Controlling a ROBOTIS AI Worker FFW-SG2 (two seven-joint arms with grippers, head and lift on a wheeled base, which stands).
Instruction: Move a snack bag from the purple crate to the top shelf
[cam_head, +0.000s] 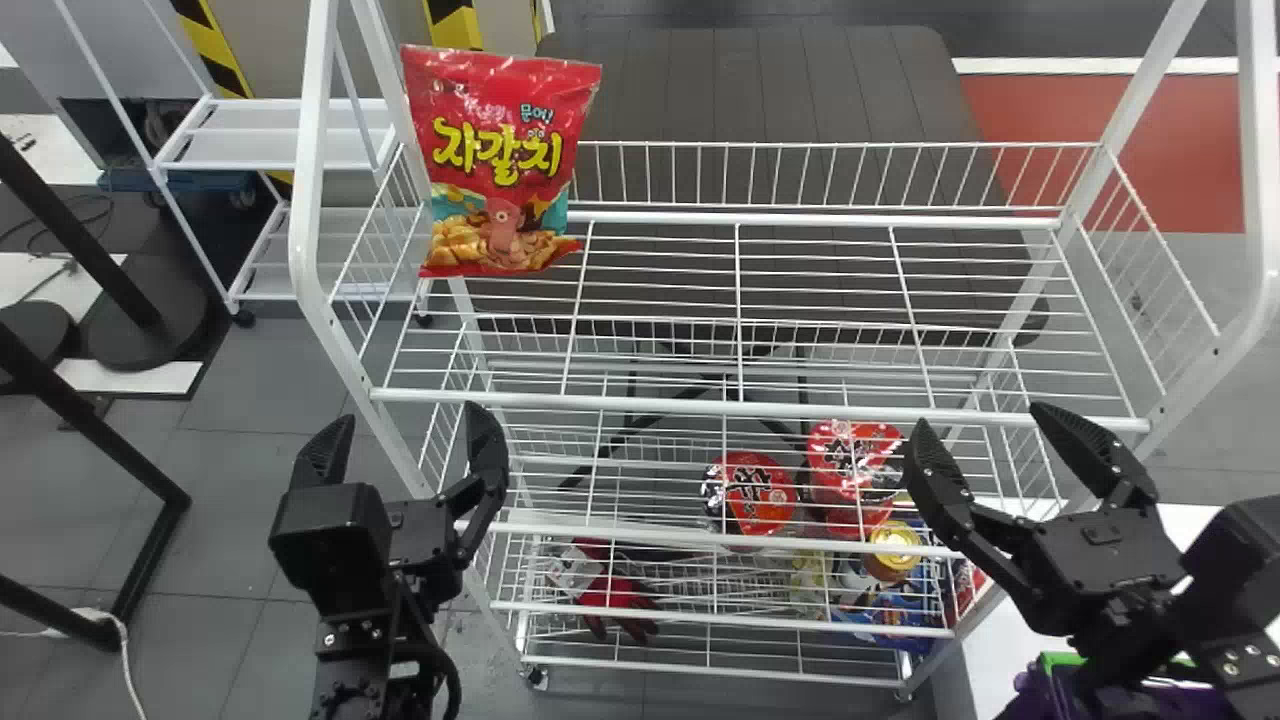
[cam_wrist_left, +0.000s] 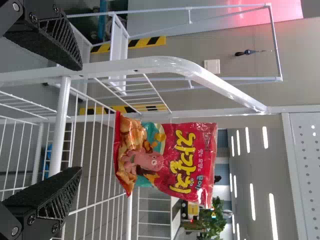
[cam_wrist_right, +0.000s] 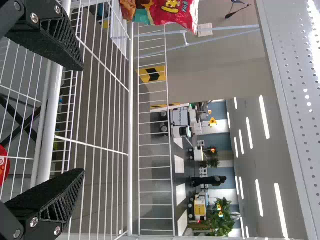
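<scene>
Snack bag, folks, standing upright up on the top shelf, over at the left end of the white rack, near its side rail, printed face towards me! My left gripper hangs in front of that same end, pincer released, fingers spread wide with nothing between them, and the bag is well apart from it. Across to my right gripper, poised in front of the rack's right part: also released, also holding nothing. Down below, two red-wrapped packs sit side by side beneath the top level, with a gold-lidded container lower to their right. And in the bottom right corner, there's the purple crate, partly hidden under my right arm.
</scene>
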